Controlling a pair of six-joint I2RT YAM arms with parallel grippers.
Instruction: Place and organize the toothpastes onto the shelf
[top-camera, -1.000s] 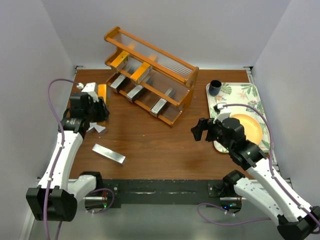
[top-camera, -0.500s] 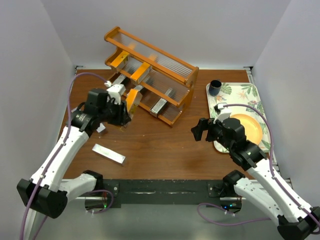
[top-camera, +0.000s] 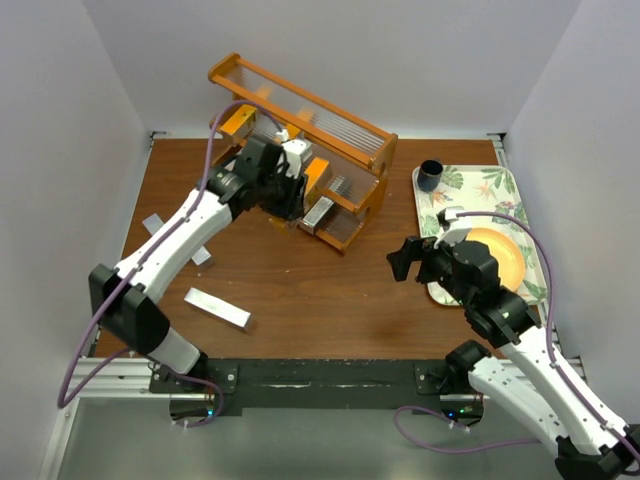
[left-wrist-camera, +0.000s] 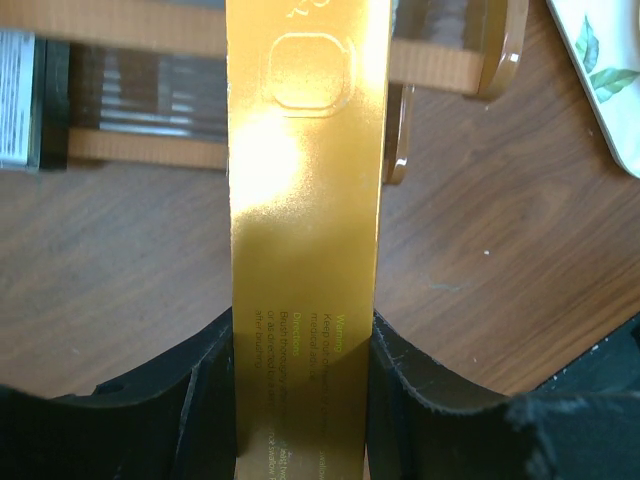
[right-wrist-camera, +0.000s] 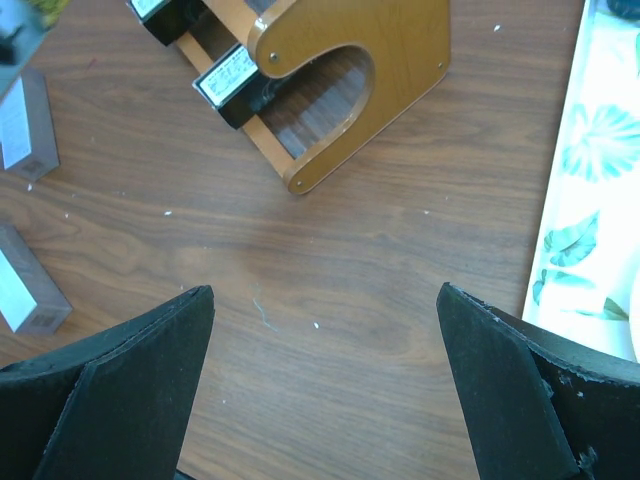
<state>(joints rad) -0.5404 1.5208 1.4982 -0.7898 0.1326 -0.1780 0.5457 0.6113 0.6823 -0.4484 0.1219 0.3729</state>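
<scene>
Toothpaste carton (left-wrist-camera: 305, 200), the orange one, is pinched near its end by the left hand (left-wrist-camera: 300, 345), right at the shelf (top-camera: 340, 130) front. Looks light, stiff and glossy, probably slippery, so hold the long sides. Right hand (right-wrist-camera: 325, 330) is spread wide, empty.
</scene>
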